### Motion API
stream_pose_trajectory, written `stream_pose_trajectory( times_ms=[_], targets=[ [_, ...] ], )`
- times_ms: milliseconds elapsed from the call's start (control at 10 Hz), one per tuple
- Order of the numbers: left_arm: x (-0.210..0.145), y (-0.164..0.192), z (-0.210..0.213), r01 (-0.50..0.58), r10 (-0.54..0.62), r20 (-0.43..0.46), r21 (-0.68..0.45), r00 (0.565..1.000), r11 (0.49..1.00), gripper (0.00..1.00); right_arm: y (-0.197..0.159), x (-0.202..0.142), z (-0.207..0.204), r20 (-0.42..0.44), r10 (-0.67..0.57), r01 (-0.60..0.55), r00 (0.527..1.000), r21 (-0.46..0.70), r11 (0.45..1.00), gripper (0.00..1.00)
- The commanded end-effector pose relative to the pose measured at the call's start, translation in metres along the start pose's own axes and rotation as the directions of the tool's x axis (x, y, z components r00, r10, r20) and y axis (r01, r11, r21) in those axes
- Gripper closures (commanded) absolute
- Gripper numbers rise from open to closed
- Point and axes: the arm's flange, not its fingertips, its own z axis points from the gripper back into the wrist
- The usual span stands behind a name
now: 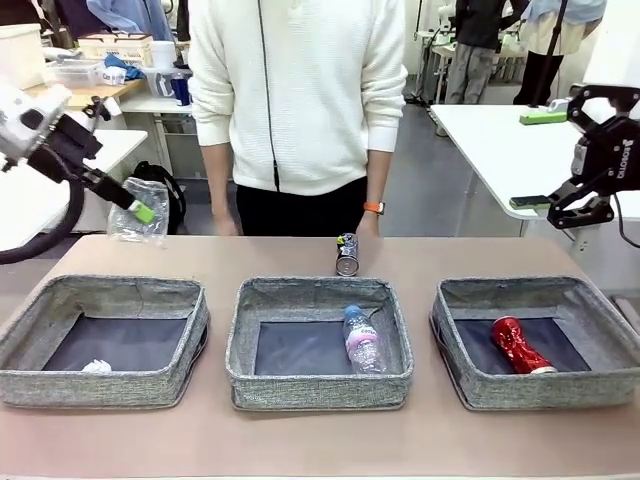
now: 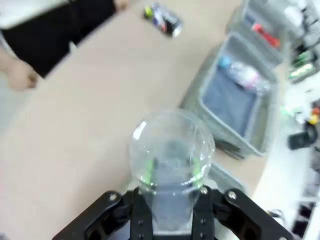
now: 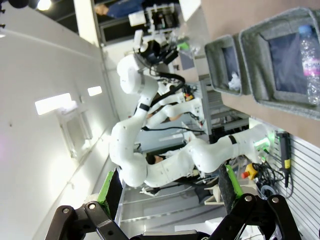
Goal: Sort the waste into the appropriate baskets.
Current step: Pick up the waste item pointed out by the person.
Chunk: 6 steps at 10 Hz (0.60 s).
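**Sorting in progress: the left gripper (image 1: pixel 141 209) is clamped on the clear plastic cup (image 2: pixel 172 140), held in the air behind the left basket (image 1: pixel 60 385).**
The cup's long axis lies along the fingers, its rounded end pointing away from the wrist and down toward the bench (image 1: pixel 300 440). The right gripper (image 3: pixel 170 184) hangs raised, wide open and empty. We judge three items sorted, one per basket: paper ball (image 1: pixel 97 367), bottle (image 1: pixel 362 340) and red can (image 1: pixel 520 345). The cup and the dark can (image 1: pixel 347 254), lying on its side, remain.

Front: far back, looks across the table (image 1: pixel 320 445). Left wrist: just behind the left gripper (image 2: pixel 172 170), looks down, very near the clear plastic cup (image 2: pixel 172 140) between its fingers. Right wrist: behind the right gripper (image 3: pixel 171 170), rolled sideways. Shared by all: middle basket (image 1: pixel 320 385), ahead of the fingers.
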Motion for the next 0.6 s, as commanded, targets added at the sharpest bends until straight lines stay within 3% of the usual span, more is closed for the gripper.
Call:
stream_pose_trajectory(
  times_ms=[0, 100, 500],
  targets=[
    [0.0058, -0.0062, 0.0078, 0.026, -0.025, 0.007, -0.137, 1.000, 0.990, 0.70, 0.0030, -0.0002, 0.0000, -0.001, 0.007, -0.007, 1.000, 0.022, 1.000, 0.00],
    [0.0000, 0.0000, 0.0000, 0.000, 0.000, 0.000, 0.000, 1.000, 1.000, 0.70, 0.0030, -0.0002, 0.0000, -0.001, 0.007, -0.007, 1.000, 0.022, 1.000, 0.00],
    [-0.0005, -0.0039, 0.0016, -0.014, 0.014, -0.004, -0.023, 1.000, 1.000, 0.70, 0.0030, -0.0002, 0.0000, -0.001, 0.007, -0.007, 1.000, 0.022, 1.000, 0.00]
  ],
)
